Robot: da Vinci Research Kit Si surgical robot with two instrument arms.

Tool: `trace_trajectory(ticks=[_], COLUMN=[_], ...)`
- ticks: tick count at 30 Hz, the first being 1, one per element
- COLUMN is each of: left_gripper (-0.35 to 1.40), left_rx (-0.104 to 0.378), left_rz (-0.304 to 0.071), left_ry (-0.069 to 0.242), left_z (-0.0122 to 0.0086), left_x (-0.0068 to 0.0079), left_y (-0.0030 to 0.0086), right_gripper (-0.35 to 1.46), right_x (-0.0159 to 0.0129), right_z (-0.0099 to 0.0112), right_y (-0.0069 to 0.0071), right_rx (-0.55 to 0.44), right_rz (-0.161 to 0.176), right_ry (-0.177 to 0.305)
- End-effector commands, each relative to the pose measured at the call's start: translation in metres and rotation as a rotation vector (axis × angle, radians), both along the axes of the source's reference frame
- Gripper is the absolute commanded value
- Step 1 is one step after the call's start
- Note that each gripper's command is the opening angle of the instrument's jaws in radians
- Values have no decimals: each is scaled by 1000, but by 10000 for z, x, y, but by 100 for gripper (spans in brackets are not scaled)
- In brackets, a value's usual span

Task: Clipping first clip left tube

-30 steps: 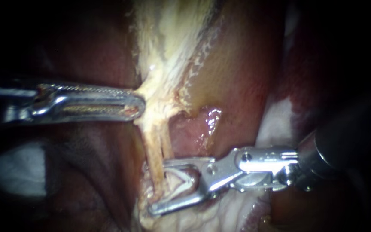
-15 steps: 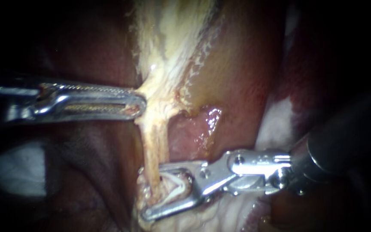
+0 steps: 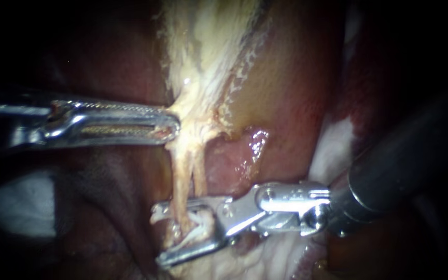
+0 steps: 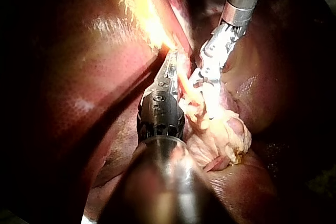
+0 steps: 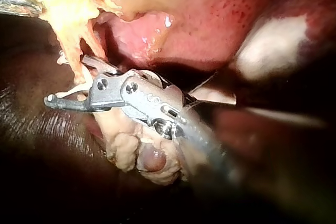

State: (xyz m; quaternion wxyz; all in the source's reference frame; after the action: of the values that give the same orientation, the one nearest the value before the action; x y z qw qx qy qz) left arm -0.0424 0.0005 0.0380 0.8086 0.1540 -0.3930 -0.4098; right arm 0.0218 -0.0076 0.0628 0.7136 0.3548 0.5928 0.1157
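A: Which view separates the left tube (image 3: 179,179)?

B: The endoscope view and the right wrist view. The left wrist view loses it in glare. The right wrist view shows a lumpy fat mass (image 5: 131,150) under the right instrument (image 3: 157,237).

A: Appearance and position?

B: A thin, pale yellow strand. It runs from the pale tissue (image 3: 198,103) down into the right instrument's gap — jaws wide apart, clamping nothing.

A: Count?

B: Two tubes, the right tube (image 3: 199,176) just beside; one white clip (image 3: 200,220) between those jaws; two instruments.

A: Left instrument (image 3: 169,124)?

B: Jaws closed on the pale tissue's edge.
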Motion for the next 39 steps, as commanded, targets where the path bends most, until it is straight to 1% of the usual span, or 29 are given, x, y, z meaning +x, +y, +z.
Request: trace_trajectory(ticks=[1,6,15,18,21,22,24,25,26,28,32,39], left_gripper=[-35,-35,-35,-35,-35,-35,-35,-35,-35,-35,-35,-35], left_rx=[0,0,0,0,0,0,0,-1,-1,-1,-1,-1], left_rz=[0,-1,-1,-1,-1,-1,-1,-1,-1,-1,-1,-1], left_ry=[1,1,1,1,1,1,1,1,1,1,1,1], left_z=[0,0,0,0,0,1,1,0,0,1,0,0], left_x=[0,-2,-2,-2,-2,-2,-2,-2,-1,-1,-1,-1], left_y=[0,0,0,0,0,0,0,0,-1,-1,-1,-1], right_gripper=[56,53,49,44,28,18,-5,-18,-26,-35,-35,-35], right_x=[0,4,4,4,1,-1,-6,-10,-13,-17,-16,-15], right_z=[-1,0,6,8,12,14,17,19,21,24,28,27], right_y=[-1,-1,-1,0,1,3,6,8,9,12,11,9], right_rx=[7,34,33,32,31,26,24,22,22,23,22,21], right_rz=[-5,-20,-23,-23,-22,-6,3,13,16,17,20,19], right_ry=[3,20,21,22,20,9,2,-6,-9,-10,-9,-8])
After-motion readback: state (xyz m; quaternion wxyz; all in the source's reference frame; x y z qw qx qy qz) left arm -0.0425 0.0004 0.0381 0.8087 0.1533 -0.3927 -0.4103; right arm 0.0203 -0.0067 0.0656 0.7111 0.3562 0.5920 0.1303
